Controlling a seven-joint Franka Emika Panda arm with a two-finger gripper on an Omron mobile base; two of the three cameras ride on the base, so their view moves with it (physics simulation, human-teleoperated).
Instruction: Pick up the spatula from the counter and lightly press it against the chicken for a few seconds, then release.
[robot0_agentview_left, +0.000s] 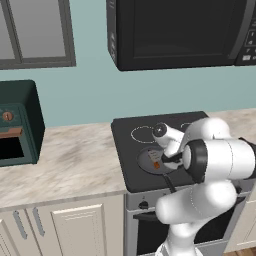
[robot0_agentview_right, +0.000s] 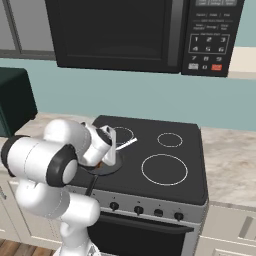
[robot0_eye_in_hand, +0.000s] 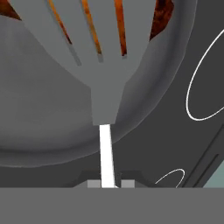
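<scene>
Black microwave (robot0_agentview_left: 180, 30) hangs over black cooktop (robot0_agentview_right: 195, 150). Grey pan (robot0_eye_in_hand: 39, 109) on cooktop's front-left burner. Dark green toaster oven (robot0_agentview_left: 17, 125) at counter (robot0_agentview_left: 75, 160) far left, back edge. Window (robot0_agentview_left: 35, 30) above it. Knobs (robot0_agentview_right: 139, 210) along stove front.

Even, flat light — soft, coarse render

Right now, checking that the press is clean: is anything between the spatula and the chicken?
Nothing visible does. The spatula sits directly over the chicken in the pan, and the chicken shows through its slots.
</scene>
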